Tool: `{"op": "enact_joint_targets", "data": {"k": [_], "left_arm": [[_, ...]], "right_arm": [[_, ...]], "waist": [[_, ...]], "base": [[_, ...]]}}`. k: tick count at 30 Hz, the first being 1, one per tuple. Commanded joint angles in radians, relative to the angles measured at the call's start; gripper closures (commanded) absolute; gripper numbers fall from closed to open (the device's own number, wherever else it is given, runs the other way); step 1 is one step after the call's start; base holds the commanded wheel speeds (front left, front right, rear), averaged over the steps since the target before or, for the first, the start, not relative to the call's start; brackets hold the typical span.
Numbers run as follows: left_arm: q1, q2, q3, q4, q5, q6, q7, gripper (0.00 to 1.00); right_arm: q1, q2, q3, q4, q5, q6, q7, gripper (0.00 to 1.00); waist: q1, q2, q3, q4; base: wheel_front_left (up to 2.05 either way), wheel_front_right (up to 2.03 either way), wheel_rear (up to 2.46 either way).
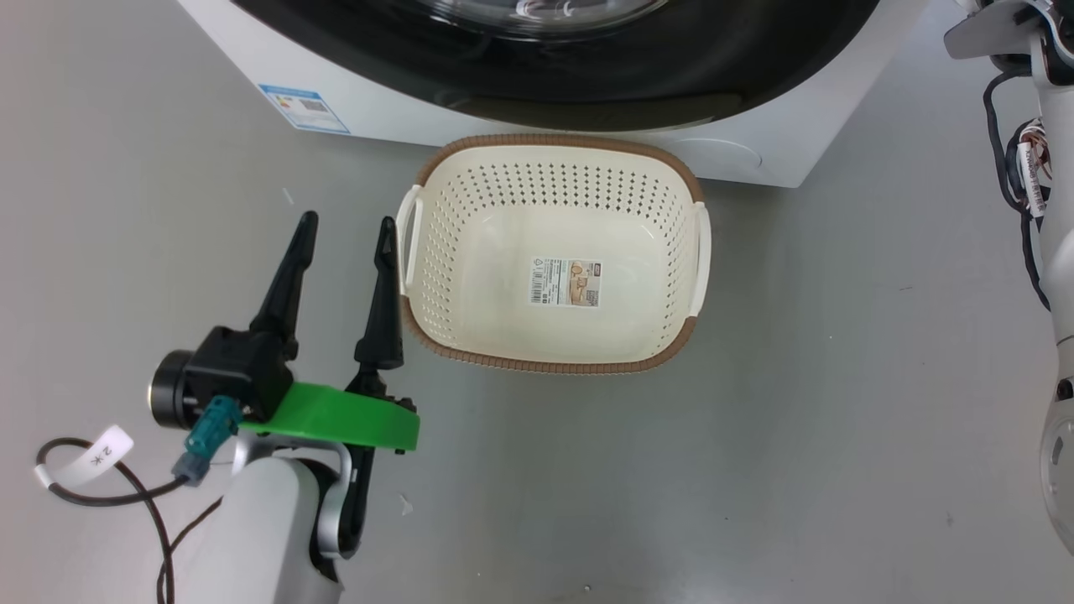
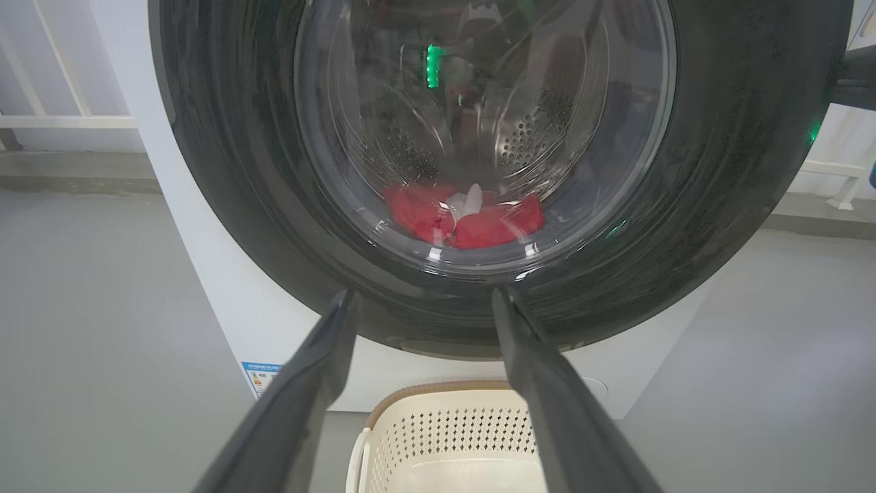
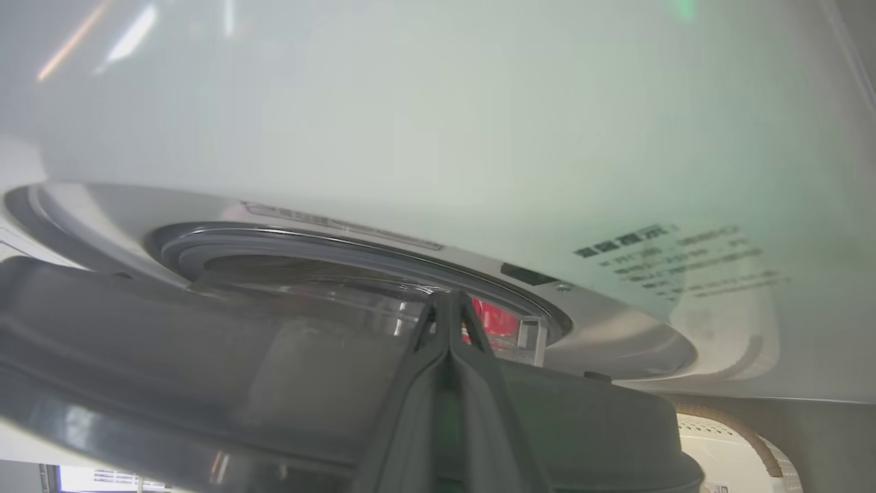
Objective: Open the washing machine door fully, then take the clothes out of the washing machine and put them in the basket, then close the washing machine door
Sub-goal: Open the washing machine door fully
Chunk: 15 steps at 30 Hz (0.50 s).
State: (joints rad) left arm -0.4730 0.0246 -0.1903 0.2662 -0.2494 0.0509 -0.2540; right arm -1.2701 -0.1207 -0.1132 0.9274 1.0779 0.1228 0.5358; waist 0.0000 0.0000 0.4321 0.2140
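The washing machine (image 1: 403,109) stands ahead, its door (image 2: 718,171) a wide black ring around clear glass. Through the glass the red clothes (image 2: 493,222) lie at the drum's bottom with a white piece (image 2: 471,198) among them. The cream basket (image 1: 554,143) sits on the floor right before the machine, holding no garments. My left gripper (image 1: 348,222) is open just left of the basket, holding nothing. In the right wrist view the door (image 3: 205,356) stands slightly ajar; my right gripper (image 3: 448,296) is shut, its tips at the door's edge by the grey gasket, red cloth (image 3: 496,320) just beyond.
Grey floor surrounds the machine and basket. My right arm (image 1: 1053,252), pale with dark cables, rises along the right edge of the head view. A blue label (image 1: 304,107) marks the machine's lower front. White railings (image 2: 61,122) stand behind the machine.
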Motion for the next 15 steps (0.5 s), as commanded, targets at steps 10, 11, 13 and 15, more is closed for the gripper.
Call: {"op": "enact_joint_targets", "data": {"k": [10,11,13,15], "left_arm": [[-0.014,0.026,0.038,-0.021,0.004,-0.003,-0.008,0.00],[-0.014,0.026,0.039,-0.020,0.004,-0.003,-0.008,0.00],[-0.013,0.026,0.041,-0.019,0.006,-0.004,-0.008,0.00],[-0.013,0.026,0.044,-0.018,0.009,-0.005,-0.008,0.00]], "right_arm": [[0.044,0.055,0.023,-0.082,0.005,0.008,0.048,1.00],[0.050,0.056,0.023,-0.085,0.006,0.008,0.052,1.00],[0.063,0.059,0.023,-0.091,0.008,0.008,0.061,1.00],[0.076,0.061,0.024,-0.097,0.011,0.008,0.068,1.00]], "waist": [[0.0000,0.0000,-0.013,-0.011],[0.0000,0.0000,-0.016,-0.012],[0.0000,0.0000,-0.020,-0.014],[0.0000,0.0000,-0.026,-0.017]], "base": [[0.00,0.00,0.00],[0.00,0.00,0.00],[0.00,0.00,0.00],[0.00,0.00,0.00]]}}
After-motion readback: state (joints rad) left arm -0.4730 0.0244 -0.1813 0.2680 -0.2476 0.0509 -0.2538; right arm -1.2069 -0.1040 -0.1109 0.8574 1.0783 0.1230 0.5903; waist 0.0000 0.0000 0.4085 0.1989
